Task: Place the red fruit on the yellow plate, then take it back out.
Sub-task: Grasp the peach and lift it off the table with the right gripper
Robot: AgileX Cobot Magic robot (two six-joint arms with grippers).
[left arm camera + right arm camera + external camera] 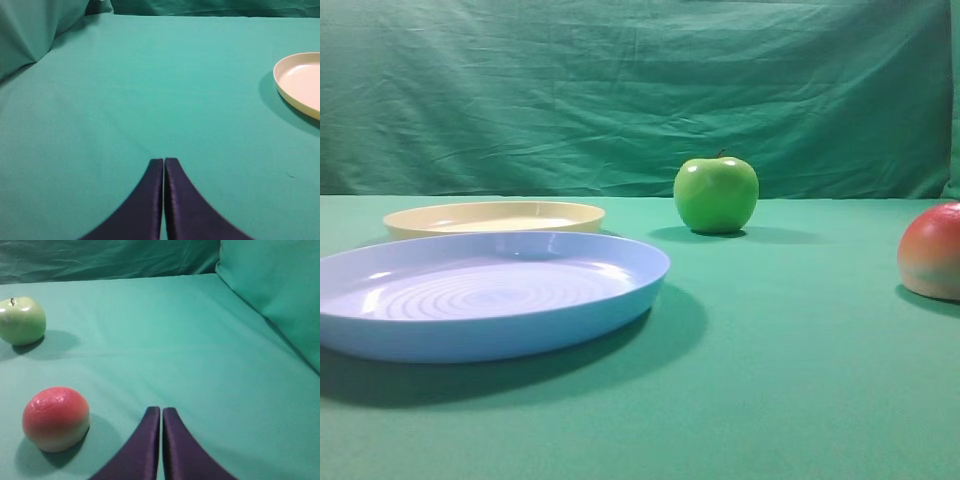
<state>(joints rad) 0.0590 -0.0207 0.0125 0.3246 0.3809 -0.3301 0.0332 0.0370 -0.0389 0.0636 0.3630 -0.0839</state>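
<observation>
Both grippers sitting closed and empty, red fruit lying on the cloth, not on the plate.

High view: round red-to-peach fruit (932, 251) resting at right edge, glossy green apple (716, 194) mid-table, shallow cream-yellow plastic plate (494, 216) sitting behind the larger ringed light-blue plate (480, 293). Left wrist: left gripper (164, 161) showing fingers pressed together, yellow plate ahead and right of it. Right wrist: right gripper (161, 410) pinched together, holding nothing; fruit lying just left of it, apple further ahead-left, all on green tablecloth (190, 340).

**Bystanders on the green cloth**

A glossy green apple (716, 194) stands upright (stem up) toward the back of the cloth-covered surface (790, 380). A large light-blue plate (480, 295) with concentric rings lies at front left. A wrinkled green backdrop (620, 90) hangs behind.
</observation>
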